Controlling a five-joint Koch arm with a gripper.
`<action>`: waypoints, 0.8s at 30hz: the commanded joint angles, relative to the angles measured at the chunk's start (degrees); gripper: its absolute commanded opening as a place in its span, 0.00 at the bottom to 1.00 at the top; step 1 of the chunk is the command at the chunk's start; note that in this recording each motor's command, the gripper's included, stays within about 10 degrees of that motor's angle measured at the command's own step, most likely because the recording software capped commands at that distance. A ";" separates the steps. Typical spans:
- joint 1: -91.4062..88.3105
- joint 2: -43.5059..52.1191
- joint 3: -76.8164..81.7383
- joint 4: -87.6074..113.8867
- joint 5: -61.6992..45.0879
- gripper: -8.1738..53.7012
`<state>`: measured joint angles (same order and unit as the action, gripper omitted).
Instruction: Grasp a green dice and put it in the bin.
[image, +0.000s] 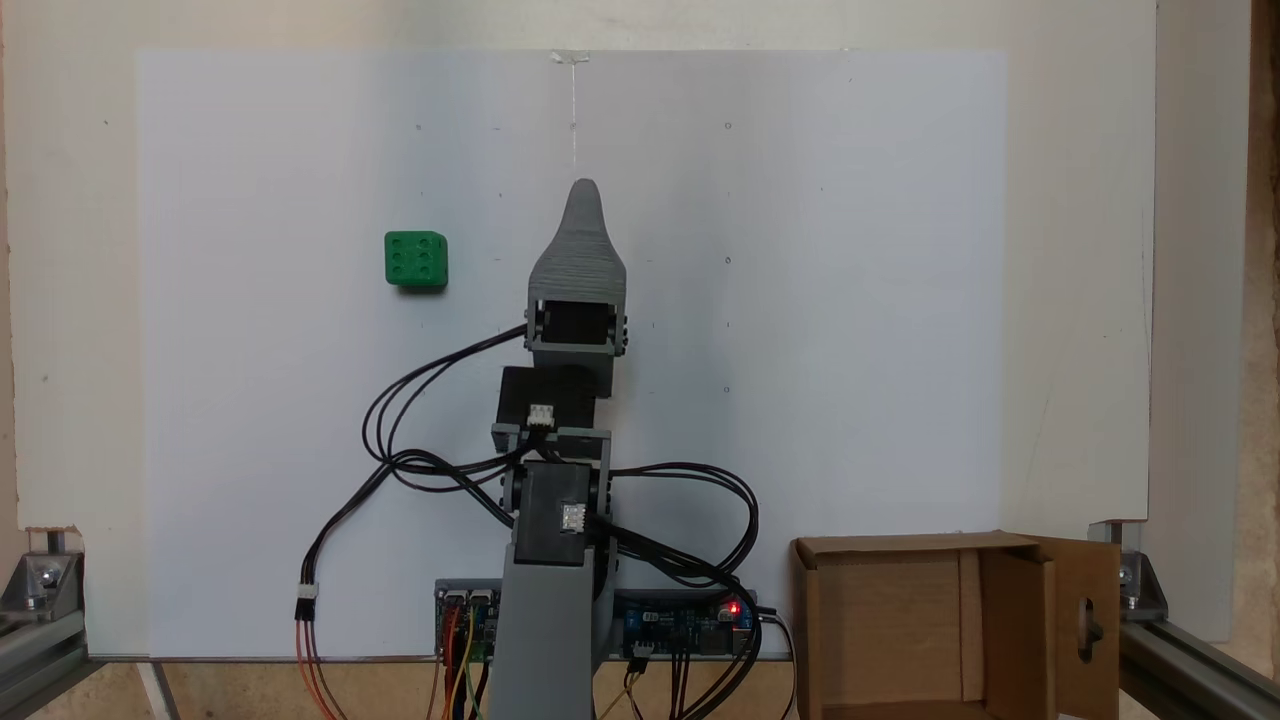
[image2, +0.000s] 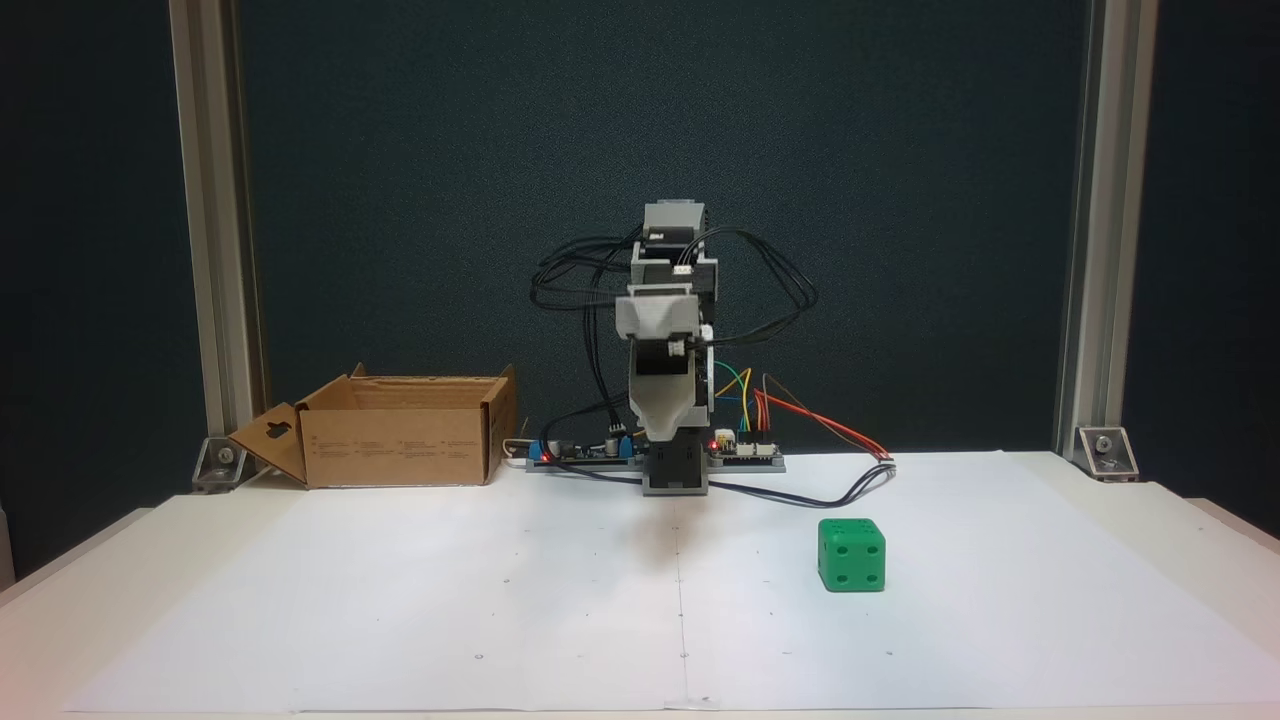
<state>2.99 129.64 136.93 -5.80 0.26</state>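
We see the grey arm folded over its base, its grey pointed gripper (image: 585, 190) aimed forward above the white paper sheet (image: 850, 350). The small bright green plastic dice (image: 416, 260) sits squarely there, untouched, well apart from the brown cardboard bin (image: 960, 625). The jaws are partly spread.

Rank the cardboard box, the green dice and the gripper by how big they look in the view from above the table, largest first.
1. The bin, partly cut off at the bottom edge, still clearly the largest.
2. The gripper, whose grey body looks well larger than the dice; it sits nearer the camera, so this is partly perspective.
3. The green dice, the smallest.
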 joint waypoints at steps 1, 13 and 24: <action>0.00 5.80 -8.35 8.86 -1.23 0.82; -5.45 -6.50 -30.67 52.89 6.42 0.82; -18.37 -13.36 -37.35 66.09 16.44 0.83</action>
<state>-13.80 116.72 103.97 60.21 12.92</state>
